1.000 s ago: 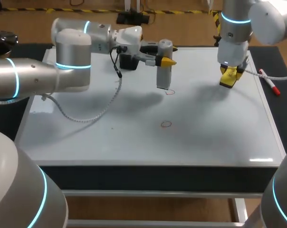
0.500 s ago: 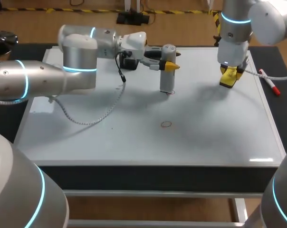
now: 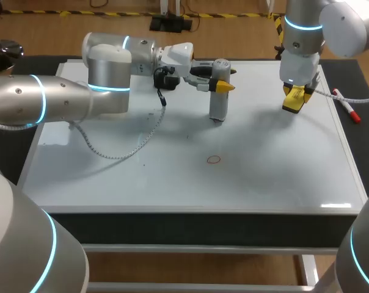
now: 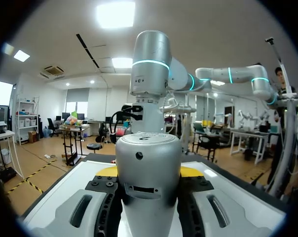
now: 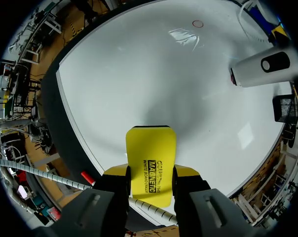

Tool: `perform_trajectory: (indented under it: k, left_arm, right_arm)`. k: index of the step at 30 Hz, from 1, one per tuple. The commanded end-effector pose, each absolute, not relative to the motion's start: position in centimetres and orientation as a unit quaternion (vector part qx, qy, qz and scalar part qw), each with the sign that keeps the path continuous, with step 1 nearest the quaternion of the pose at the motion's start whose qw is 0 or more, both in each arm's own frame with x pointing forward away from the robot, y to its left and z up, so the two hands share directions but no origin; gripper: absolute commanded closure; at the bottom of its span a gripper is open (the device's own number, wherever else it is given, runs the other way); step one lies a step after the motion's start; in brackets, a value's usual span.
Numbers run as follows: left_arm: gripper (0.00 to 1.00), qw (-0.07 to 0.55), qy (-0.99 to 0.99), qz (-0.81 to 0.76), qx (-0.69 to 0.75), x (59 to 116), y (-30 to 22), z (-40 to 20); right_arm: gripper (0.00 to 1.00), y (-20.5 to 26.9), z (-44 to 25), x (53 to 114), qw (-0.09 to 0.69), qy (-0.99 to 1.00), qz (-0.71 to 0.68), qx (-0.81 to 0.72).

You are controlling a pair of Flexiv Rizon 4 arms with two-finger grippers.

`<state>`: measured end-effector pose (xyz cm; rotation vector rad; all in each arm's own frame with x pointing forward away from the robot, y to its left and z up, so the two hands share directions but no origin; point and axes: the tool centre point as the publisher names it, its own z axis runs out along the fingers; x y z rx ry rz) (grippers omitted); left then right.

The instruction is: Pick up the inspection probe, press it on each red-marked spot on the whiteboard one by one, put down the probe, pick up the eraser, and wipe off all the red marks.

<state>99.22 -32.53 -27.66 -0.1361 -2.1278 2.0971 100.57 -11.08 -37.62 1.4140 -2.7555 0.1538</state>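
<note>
**Q:** What lies nearest on the desk?

**A:** A dark desk (image 3: pixel 363 79) carries a large whiteboard (image 3: pixel 172 183) that covers most of its top. The near half of the board is bare except for one small red ring (image 3: pixel 214 160), drawn a little right of the middle.

**Q:** And further back?

**A:** The left arm (image 3: pixel 62 101) comes in from the left and reaches to the middle of the board. The left jaws are closed on the upper part of a grey probe (image 3: pixel 218 91), one finger on each side, holding it upright. Its lower end is at the board, beyond the red ring. I cannot tell whether it presses on the surface. A thin cable (image 3: pixel 120 146) loops down from this arm over the board.

The right arm (image 3: pixel 303 36) hangs over the far right part of the board. The right jaws point down, clamped on a yellow eraser (image 3: pixel 292 101) held above the surface. A red marker pen (image 3: pixel 346 105) lies just off the board's right edge. A black box (image 3: pixel 166 79) sits near the far edge, behind the left wrist.

**Q:** What do the wrist cameras add?

**A:** In the left wrist view, the probe's rounded body (image 4: pixel 148 177) fills the gap between the fingers. Only slivers of the yellow tips show behind it, and the right arm (image 4: pixel 149 64) stands beyond.

The right wrist view looks down past the eraser (image 5: pixel 151 160), which is gripped along its two long sides. It also shows a small red mark (image 5: pixel 232 76) right at the probe's (image 5: pixel 262 69) foot, hard to make out from the head view. The red ring (image 5: pixel 198 23) lies far ahead.
</note>
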Motion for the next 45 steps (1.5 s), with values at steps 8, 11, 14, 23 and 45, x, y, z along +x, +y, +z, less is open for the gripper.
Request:
perform_trajectory:
  k: [8,11,14,23,45]
  left_arm:
    - [1.00,0.080,-0.706,0.702,-0.045,99.4,-33.0,-28.0]
    - [1.00,0.079,-0.707,0.701,-0.044,99.2,-32.8,-28.1]
    - [1.00,0.080,-0.709,0.699,-0.043,99.1,-32.7,-28.3]
    - [1.00,0.080,-0.713,0.695,-0.044,99.1,-32.6,-28.4]
    - [1.00,0.064,-0.710,0.700,-0.042,99.2,-30.8,-26.0]
  right_arm:
    - [1.00,-11.1,-37.5,100.6,0.021,-0.888,0.051,0.457]
    - [1.00,-11.1,-37.5,100.6,0.021,-0.888,0.051,0.457]
    - [1.00,-11.1,-37.5,100.6,0.021,-0.888,0.051,0.457]
    - [1.00,-11.1,-37.5,100.6,0.021,-0.888,0.051,0.457]
    - [1.00,-11.1,-37.5,100.6,0.021,-0.888,0.051,0.457]
